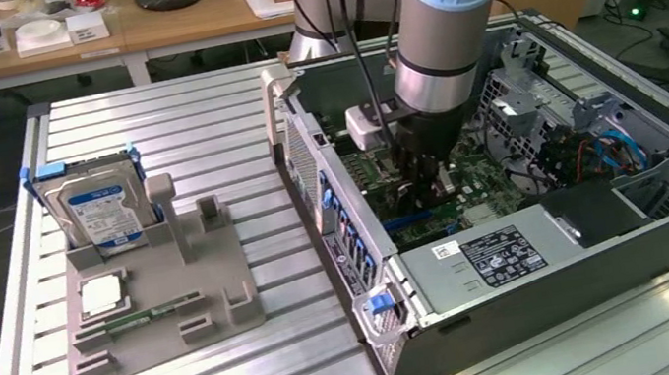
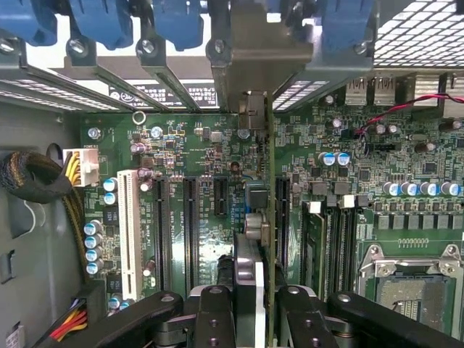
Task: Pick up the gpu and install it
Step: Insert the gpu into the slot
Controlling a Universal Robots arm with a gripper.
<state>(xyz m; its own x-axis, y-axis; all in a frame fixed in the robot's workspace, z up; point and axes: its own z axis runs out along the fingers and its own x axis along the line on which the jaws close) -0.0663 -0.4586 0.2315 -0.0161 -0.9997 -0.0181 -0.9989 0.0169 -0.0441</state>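
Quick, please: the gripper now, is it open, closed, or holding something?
Gripper: shut on the gpu, held edge-on above the motherboard inside the computer case.

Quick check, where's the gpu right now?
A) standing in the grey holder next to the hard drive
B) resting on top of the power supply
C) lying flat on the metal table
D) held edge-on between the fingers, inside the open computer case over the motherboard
D: in the wrist view the gpu sits edge-on between the fingers above the motherboard, and the exterior view has the gripper down inside the computer case.
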